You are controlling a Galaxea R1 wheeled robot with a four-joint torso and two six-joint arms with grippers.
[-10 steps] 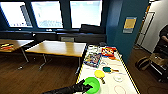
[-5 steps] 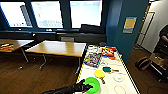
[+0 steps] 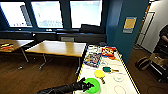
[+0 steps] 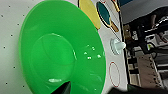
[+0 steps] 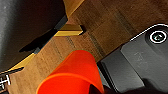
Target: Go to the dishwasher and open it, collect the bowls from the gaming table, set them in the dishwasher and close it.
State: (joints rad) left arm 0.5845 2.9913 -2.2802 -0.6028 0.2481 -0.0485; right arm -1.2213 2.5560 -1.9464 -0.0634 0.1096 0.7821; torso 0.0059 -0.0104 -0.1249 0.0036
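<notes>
A lime-green bowl (image 3: 94, 85) sits upright at the near end of the gaming table (image 3: 110, 83), a long white top with yellow edging. My left gripper (image 3: 87, 86) reaches in from the left and is at the bowl's near-left rim. Whether it grips the rim I cannot tell. The left wrist view looks straight into the same bowl (image 4: 60, 50) from close up. In the right wrist view an orange bowl (image 5: 72, 75) hangs tilted above wooden floor, carried on my right arm. The dishwasher is out of view.
On the white top lie a yellow paddle (image 3: 99, 73), a green paddle (image 3: 107, 69), a small white piece (image 3: 118, 78) and game boxes (image 3: 93, 59). A wooden table (image 3: 58, 47) stands to the left. A person (image 3: 163, 37) and a bag (image 3: 143, 63) are at the right.
</notes>
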